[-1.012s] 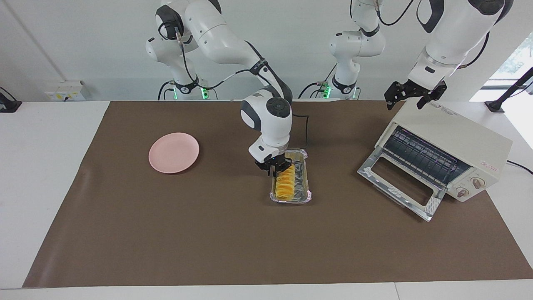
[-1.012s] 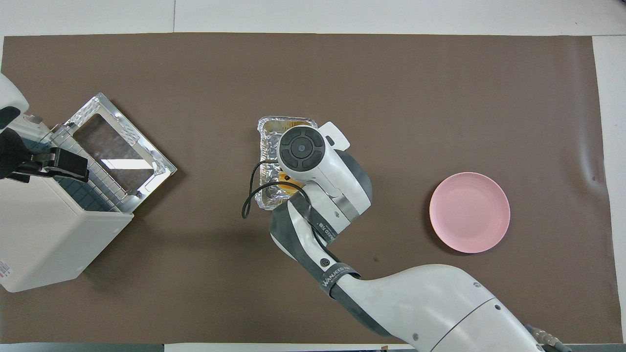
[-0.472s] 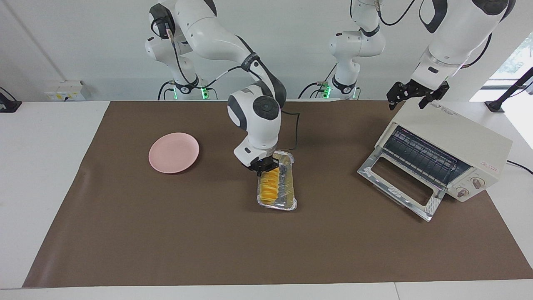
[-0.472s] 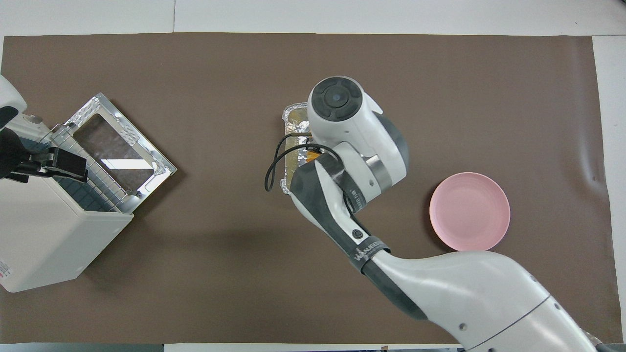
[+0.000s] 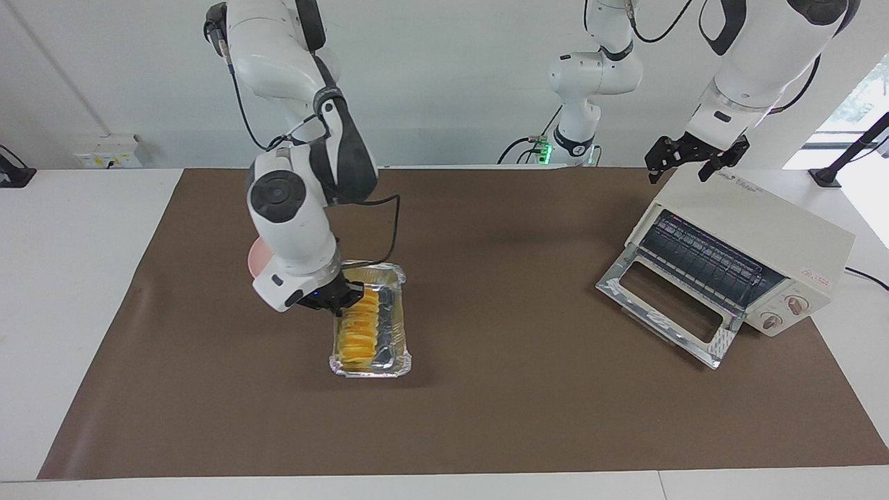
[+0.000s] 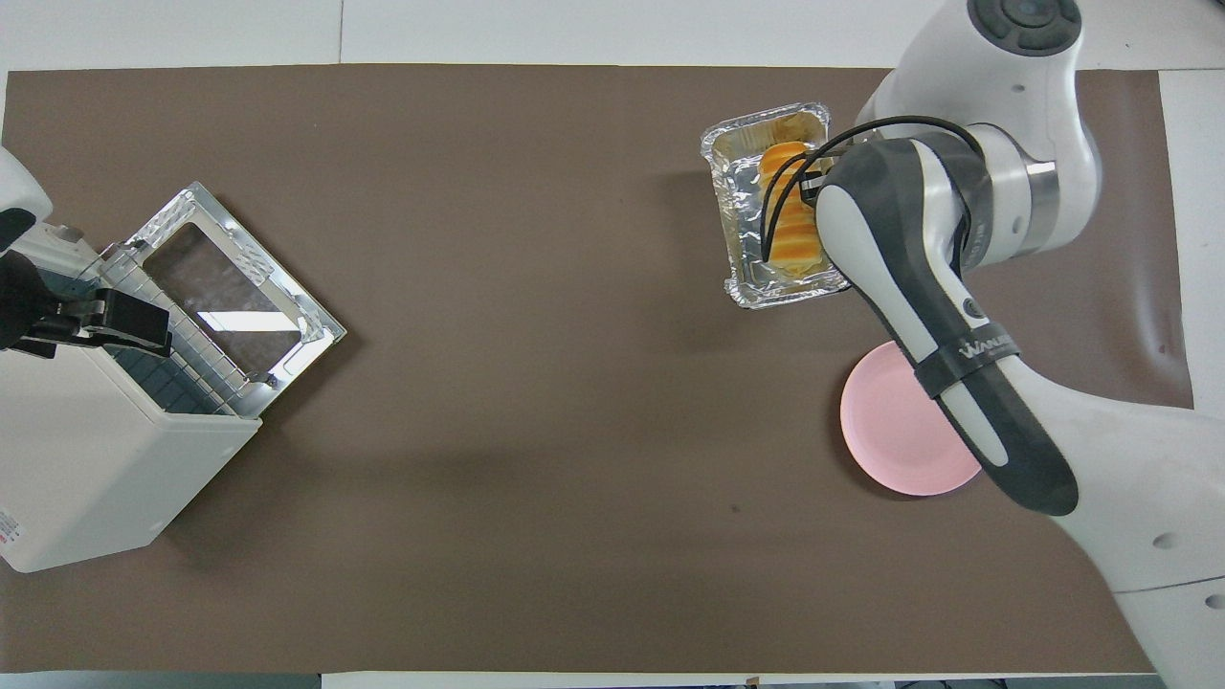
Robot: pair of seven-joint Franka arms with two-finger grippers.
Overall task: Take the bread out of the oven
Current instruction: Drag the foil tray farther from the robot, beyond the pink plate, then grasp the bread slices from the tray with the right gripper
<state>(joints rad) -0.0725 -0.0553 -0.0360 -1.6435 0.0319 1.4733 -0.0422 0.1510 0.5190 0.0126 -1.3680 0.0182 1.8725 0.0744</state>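
The bread (image 5: 358,326) (image 6: 790,206), a ridged yellow-orange loaf, lies in a crinkled foil tray (image 5: 397,347) (image 6: 735,182). My right gripper (image 5: 345,295) is shut on the tray's rim midway along one long side. Tray and bread are low over the brown mat beside the pink plate; I cannot tell whether the tray touches the mat. The cream-white oven (image 5: 757,229) (image 6: 96,459) stands at the left arm's end, its glass door (image 5: 663,305) (image 6: 225,297) dropped open and its rack bare. My left gripper (image 5: 686,167) (image 6: 105,321) hangs open over the oven's top.
The pink plate (image 5: 253,262) (image 6: 895,431) sits toward the right arm's end, partly covered by the right arm in both views. The brown mat (image 5: 528,403) covers the table between tray and oven.
My right gripper has carried the foil tray with the bread from the middle of the mat toward the right arm's end, up beside the plate. The left gripper has stayed over the oven.
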